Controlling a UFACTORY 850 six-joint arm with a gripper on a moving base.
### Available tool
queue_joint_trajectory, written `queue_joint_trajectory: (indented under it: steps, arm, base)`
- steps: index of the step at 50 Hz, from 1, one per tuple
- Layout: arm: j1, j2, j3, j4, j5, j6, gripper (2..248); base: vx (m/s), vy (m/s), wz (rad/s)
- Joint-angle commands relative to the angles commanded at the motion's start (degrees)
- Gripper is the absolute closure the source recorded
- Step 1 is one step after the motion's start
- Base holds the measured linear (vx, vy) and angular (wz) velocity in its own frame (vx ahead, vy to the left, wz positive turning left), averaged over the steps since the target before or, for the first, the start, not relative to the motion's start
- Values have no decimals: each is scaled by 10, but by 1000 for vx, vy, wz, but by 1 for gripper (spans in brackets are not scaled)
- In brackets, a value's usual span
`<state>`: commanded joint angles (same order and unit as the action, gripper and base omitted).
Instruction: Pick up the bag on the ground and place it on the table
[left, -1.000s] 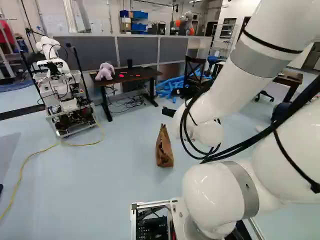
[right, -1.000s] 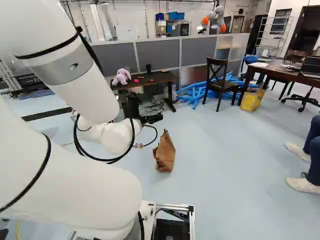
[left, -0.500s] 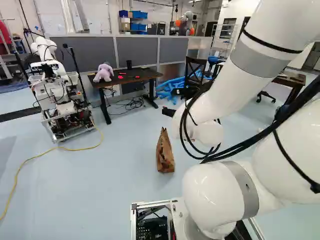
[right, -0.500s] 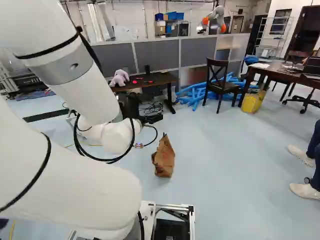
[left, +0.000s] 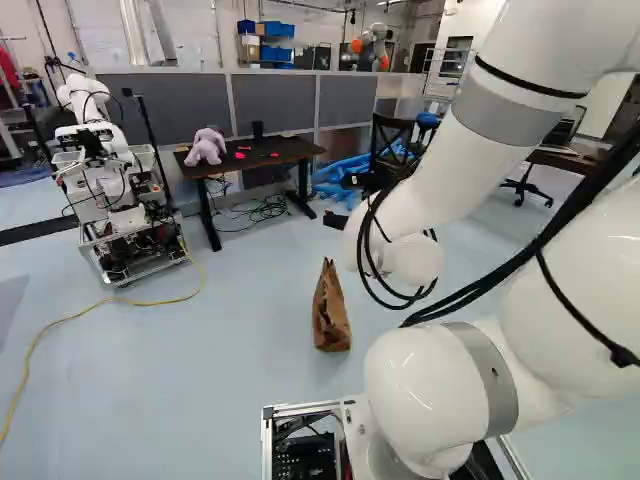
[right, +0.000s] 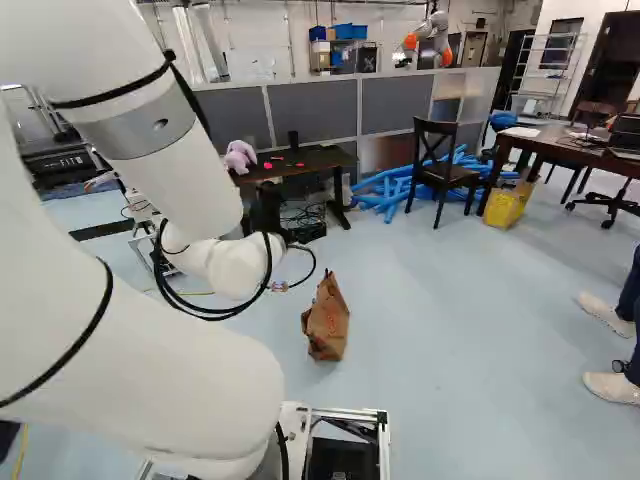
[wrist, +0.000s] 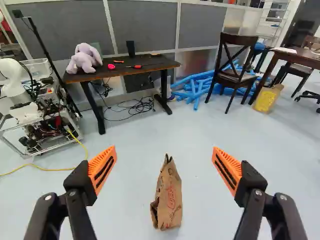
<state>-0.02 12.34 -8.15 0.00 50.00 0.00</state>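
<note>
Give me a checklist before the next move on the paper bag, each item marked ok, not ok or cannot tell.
1. Gripper open: ok, fingers wide apart.
2. Bag upright on the floor: ok.
3. Bag roughly centred ahead of the gripper: ok.
4. Bag gripped: not ok, neither finger touches it.
5. Table bare: not ok, a plush toy sits on it.
6. Target table known: cannot tell, a second table shows.

"What is that bag (wrist: 169, 202) made of?"

"Creased brown paper, matt. My arm (left: 425, 190) is smooth, glossy white; my orange pads (wrist: 103, 169) look matt and ridged."

"And the table (wrist: 102, 74)?"

"Dark, wood-look top, metal-look legs. The chair (wrist: 237, 75) looks wooden, the toy (wrist: 84, 58) fuzzy cloth, the floor (wrist: 127, 200) smooth, faintly shiny."
</note>
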Motion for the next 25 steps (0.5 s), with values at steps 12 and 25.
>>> queue_joint_trajectory:
  steps: [12, 25]
  arm:
    - [-3, -41, -37, 0, 0, 0, 3]
    - [-8, -99, -79, 0, -5, 0, 3]
  base:
    - [0, 0, 0]
    - [0, 0, 0]
